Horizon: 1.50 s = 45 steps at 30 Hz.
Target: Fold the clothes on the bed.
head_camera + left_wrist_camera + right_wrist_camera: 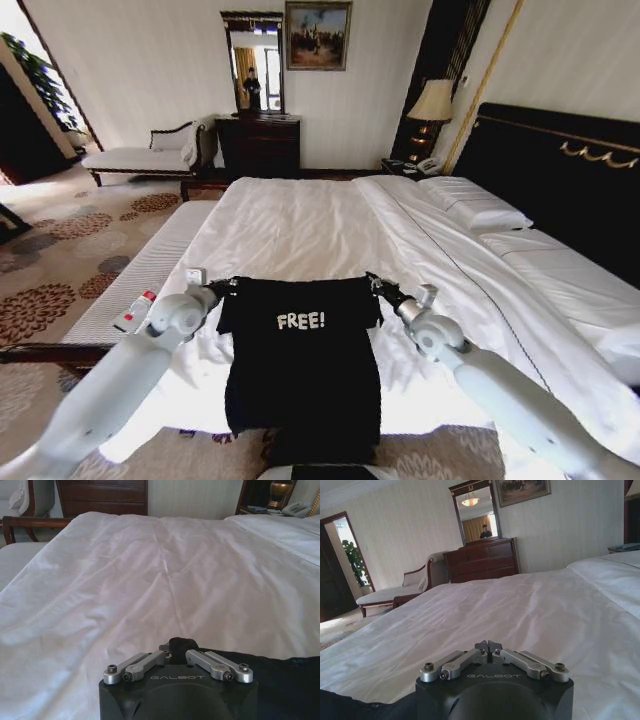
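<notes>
Bed [300, 230]: very large, white sheets slightly wrinkled, pillows at the dark headboard on the robot's right.
T-shirt [300, 365]: black, with white "FREE!" on the chest, held by its two upper corners at the near edge of the bed; the lower part hangs down over the edge toward the carpet.
Left pincer [226, 286]: at the shirt's left upper corner. The left wrist view shows what the head view does not: the fingers are together, with a small bunch of black cloth pinched at the tips [181, 645].
Right pincer [377, 285]: at the right upper corner. In the right wrist view the fingertips [488, 646] meet; I cannot tell if cloth is between them.
Room: dark dresser [258, 145] under a mirror, a white chaise [150, 155], a lamp [433, 102], flowered carpet.
</notes>
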### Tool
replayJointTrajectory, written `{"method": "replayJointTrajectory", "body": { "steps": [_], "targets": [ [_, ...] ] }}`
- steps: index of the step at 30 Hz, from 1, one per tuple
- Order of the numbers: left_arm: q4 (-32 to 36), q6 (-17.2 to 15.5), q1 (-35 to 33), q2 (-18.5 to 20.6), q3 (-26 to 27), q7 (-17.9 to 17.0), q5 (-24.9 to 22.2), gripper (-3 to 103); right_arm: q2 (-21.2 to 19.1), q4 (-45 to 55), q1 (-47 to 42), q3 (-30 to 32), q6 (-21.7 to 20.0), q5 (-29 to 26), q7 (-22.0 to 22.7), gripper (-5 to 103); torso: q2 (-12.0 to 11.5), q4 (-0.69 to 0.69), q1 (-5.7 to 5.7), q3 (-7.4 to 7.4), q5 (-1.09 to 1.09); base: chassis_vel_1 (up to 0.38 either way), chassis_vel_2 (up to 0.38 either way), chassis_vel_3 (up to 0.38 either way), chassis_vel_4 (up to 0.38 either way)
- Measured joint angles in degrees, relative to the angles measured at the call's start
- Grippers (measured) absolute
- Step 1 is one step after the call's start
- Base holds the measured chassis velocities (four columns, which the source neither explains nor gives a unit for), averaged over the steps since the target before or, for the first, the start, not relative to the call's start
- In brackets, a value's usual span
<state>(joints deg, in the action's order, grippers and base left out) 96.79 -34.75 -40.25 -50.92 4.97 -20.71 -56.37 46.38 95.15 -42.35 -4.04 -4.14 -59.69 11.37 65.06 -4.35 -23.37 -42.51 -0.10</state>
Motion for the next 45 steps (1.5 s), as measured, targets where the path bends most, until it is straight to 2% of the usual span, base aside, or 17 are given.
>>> {"method": "replayJointTrajectory", "body": {
  "steps": [2, 3, 5, 7, 9, 11, 13, 16, 21, 30, 33, 35, 37, 41, 42, 44, 45],
  "targets": [
    [-3.0, 2.8, 2.8, -2.2, -0.5, 1.4, 0.7, 0, 1.9, -3.4, 3.3, -0.9, 2.3, 1.1, -1.3, 0, 0.0, 0.01, -0.01, 0.0, 0.0, 0.0, 0.0, 0.0, 0.0],
    [-3.0, 2.8, 2.8, -2.2, -0.5, 1.4, 0.7, 0, 1.9, -3.4, 3.3, -0.9, 2.3, 1.1, -1.3, 0, 0.0, 0.01, -0.01, 0.0, 0.0, 0.0, 0.0, 0.0, 0.0],
    [-5.4, 5.9, 4.0, -5.1, 1.2, 3.1, 0.3, 0, 4.2, -7.6, 5.2, -0.7, 6.0, 2.0, -2.7, 0, 0.0, 0.01, -0.02, 0.01, 0.02, 0.0, 0.0, 0.0, 0.0],
    [-6.2, 6.7, 3.7, -5.7, 1.8, 3.6, 0.3, 0, 4.6, -8.6, 5.4, -0.6, 6.6, 2.1, -2.8, 0, 0.0, 0.02, -0.02, 0.01, 0.02, 0.0, 0.0, 0.0, 0.0],
    [-9.5, 9.4, 1.3, -7.6, 2.3, 6.1, 3.8, 0, 6.7, -14.6, 5.0, -0.5, 9.1, 4.0, -3.0, 0, 0.0, 0.03, 0.01, 0.02, -0.01, 0.0, 0.0, 0.0, 0.0],
    [-13.1, 10.3, -1.0, -9.4, 1.8, 7.3, 9.3, 0, 8.5, -19.7, 3.5, -1.0, 10.1, 6.3, -3.0, 0, 0.0, 0.03, 0.03, 0.02, 0.0, 0.0, 0.0, 0.0, 0.0],
    [-14.3, 10.2, -1.5, -10.0, 1.7, 7.3, 10.6, 0, 9.1, -21.4, 2.8, -1.3, 10.3, 7.2, -3.0, 0, 0.0, 0.02, 0.02, 0.02, 0.0, 0.0, 0.0, 0.0, 0.0],
    [-17.4, 7.4, -2.5, -12.0, 1.7, 5.1, 12.1, 0, 11.1, -24.6, 0.2, -1.6, 10.3, 10.6, -3.0, 0, 0.0, 0.0, 0.01, 0.02, 0.0, 0.0, 0.0, 0.0, 0.0],
    [-18.0, 5.2, -3.2, -11.9, 0.4, 3.0, 12.3, 0, 13.2, -26.0, -1.8, -1.8, 9.8, 13.3, -2.8, 0, 0.0, 0.0, 0.02, 0.02, 0.01, 0.0, 0.0, 0.0, 0.0],
    [-16.5, 4.9, -3.7, -11.3, 0.5, 1.5, 11.5, -2, 15.1, -27.3, -0.6, -0.6, 10.4, 14.1, -1.7, 0, 0.0, 0.02, 0.01, 0.02, 0.0, 0.0, 0.0, 0.0, 0.0],
    [-15.3, 4.9, -4.0, -11.1, 0.9, 0.8, 10.9, 5, 15.0, -27.0, -0.2, 0.3, 11.6, 14.5, -2.0, 0, 0.0, 0.02, 0.01, 0.02, 0.0, 0.0, 0.0, 0.0, 0.0],
    [-14.1, 4.9, -4.7, -10.7, 1.6, 0.3, 10.7, 16, 14.9, -25.8, -0.2, 1.7, 13.6, 15.4, -3.2, 0, 0.0, 0.01, 0.01, 0.02, 0.01, 0.0, 0.0, 0.0, 0.0],
    [-13.2, 4.9, -5.4, -10.4, 2.3, 0.1, 10.7, 16, 14.8, -24.6, -0.4, 2.7, 14.6, 15.8, -4.1, -1, 0.0, 0.02, 0.01, 0.02, 0.0, 0.0, 0.0, 0.0, 0.0],
    [-8.1, 2.9, -10.9, -9.3, 9.5, -1.4, 8.9, 37, 13.7, -18.3, -4.1, 7.4, 16.9, 15.9, -6.5, 21, 0.0, 0.0, 0.01, 0.02, -0.01, 0.0, 0.0, 0.0, 0.0],
    [-6.6, 2.3, -12.9, -9.0, 12.0, -1.6, 8.3, 42, 13.5, -16.9, -5.6, 8.7, 16.9, 15.7, -6.5, 21, 0.0, 0.0, 0.01, 0.02, -0.02, 0.0, 0.0, 0.0, 0.0],
    [-5.4, 2.0, -14.3, -8.8, 13.8, -1.8, 8.0, 42, 13.4, -16.1, -6.6, 9.5, 16.9, 15.5, -6.2, 26, 0.0, 0.01, 0.01, 0.02, -0.02, 0.0, 0.0, 0.0, 0.0],
    [-2.4, 1.6, -17.7, -8.4, 17.6, -1.8, 7.5, 48, 13.3, -14.5, -8.8, 11.4, 16.9, 14.8, -5.6, 32, 0.0, 0.03, 0.02, 0.03, 0.0, 0.0, 0.0, 0.0, 0.0]
  ]
}}
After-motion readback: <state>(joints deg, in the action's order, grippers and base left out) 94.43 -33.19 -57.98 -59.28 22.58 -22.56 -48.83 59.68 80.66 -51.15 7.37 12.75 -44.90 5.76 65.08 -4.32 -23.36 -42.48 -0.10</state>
